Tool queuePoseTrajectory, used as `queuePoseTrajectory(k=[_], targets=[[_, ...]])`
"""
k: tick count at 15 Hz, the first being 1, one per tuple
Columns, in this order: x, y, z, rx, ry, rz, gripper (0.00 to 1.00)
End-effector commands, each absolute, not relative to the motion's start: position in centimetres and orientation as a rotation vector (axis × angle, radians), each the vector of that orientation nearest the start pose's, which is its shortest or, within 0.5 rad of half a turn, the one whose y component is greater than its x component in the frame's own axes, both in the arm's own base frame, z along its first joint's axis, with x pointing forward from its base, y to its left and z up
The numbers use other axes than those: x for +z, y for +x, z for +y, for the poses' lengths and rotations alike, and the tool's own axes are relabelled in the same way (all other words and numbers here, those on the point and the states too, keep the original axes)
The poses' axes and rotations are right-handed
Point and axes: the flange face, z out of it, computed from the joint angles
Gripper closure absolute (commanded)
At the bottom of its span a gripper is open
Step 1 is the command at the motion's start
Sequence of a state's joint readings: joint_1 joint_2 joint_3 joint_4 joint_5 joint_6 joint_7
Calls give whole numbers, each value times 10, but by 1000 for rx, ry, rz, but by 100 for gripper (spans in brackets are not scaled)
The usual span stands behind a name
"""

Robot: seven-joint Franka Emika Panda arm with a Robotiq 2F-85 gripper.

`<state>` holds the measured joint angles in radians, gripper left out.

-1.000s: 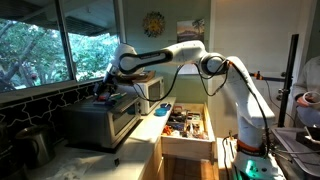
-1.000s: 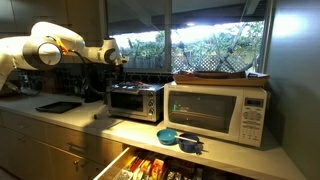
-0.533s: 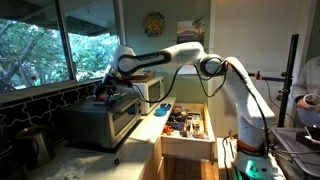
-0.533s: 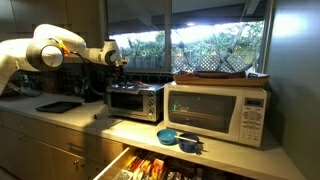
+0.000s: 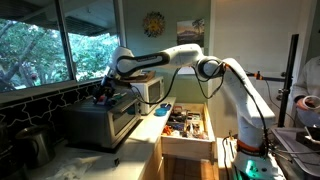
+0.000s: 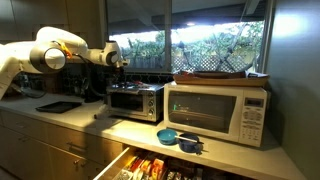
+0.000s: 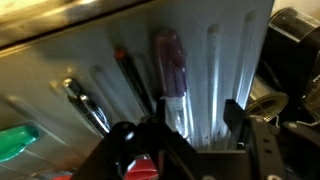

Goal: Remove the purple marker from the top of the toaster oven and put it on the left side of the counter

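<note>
The purple marker (image 7: pixel 168 62) lies on the ribbed silver top of the toaster oven (image 7: pixel 225 60), its pale end pointing toward my jaws. My gripper (image 7: pixel 198 118) is open just above the oven top, and the marker's pale end lies between the fingers, close to one of them. In both exterior views my gripper (image 5: pixel 105 92) (image 6: pixel 118 68) hangs over the toaster oven (image 5: pixel 105 122) (image 6: pixel 135 102), which stands on the counter (image 6: pixel 75 115). The marker is too small to see there.
Other markers (image 7: pixel 130 75) and a green object (image 7: pixel 15 140) also lie on the oven top. A white microwave (image 6: pixel 215 112) stands beside the oven. A drawer (image 5: pixel 185 125) is pulled open below. A dark tray (image 6: pixel 58 106) and a blue bowl (image 6: pixel 168 136) sit on the counter.
My arm has shifted slightly over the toaster oven top. Nothing was taken hold of or moved.
</note>
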<state>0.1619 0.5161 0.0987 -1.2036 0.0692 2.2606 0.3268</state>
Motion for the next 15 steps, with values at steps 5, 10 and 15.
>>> queuePoseTrajectory(k=[5, 10, 15], targets=[[543, 725, 165, -560, -2923, 161, 99], [572, 708, 195, -573, -2849, -55, 94], [606, 663, 266, -524, -2727, -448, 94]])
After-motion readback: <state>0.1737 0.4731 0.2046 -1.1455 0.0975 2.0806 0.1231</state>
